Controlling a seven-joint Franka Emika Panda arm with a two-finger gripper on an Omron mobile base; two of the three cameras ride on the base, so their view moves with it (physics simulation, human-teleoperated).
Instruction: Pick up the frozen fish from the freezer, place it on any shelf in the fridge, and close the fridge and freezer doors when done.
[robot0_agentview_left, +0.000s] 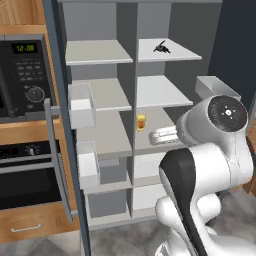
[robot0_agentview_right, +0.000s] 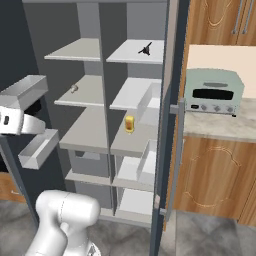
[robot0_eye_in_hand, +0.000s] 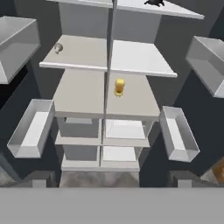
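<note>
Both doors stand wide open. Frozen fish (robot0_agentview_left: 161, 47) sits on the top shelf (robot0_agentview_left: 172, 52) of the right-hand compartment, at 12 o'clock from the small yellow jar (robot0_agentview_left: 141, 122) two shelves lower, well apart. In right base view the fish (robot0_agentview_right: 145, 49) lies at 1 o'clock from the jar (robot0_agentview_right: 129, 124); hand view puts fish (robot0_eye_in_hand: 154, 3) at top edge, abt 1 o'clock from jar (robot0_eye_in_hand: 119, 86). A small grey lump (robot0_agentview_right: 74, 88) rests on the left compartment's 2nd shelf. Gripper (robot0_eye_in_hand: 111, 179) is set back from the unit, nothing betw. its tips; can't tell how far the jaws are parted. Toaster oven (robot0_agentview_right: 213, 91) on counter at 3 o'clock.
</note>
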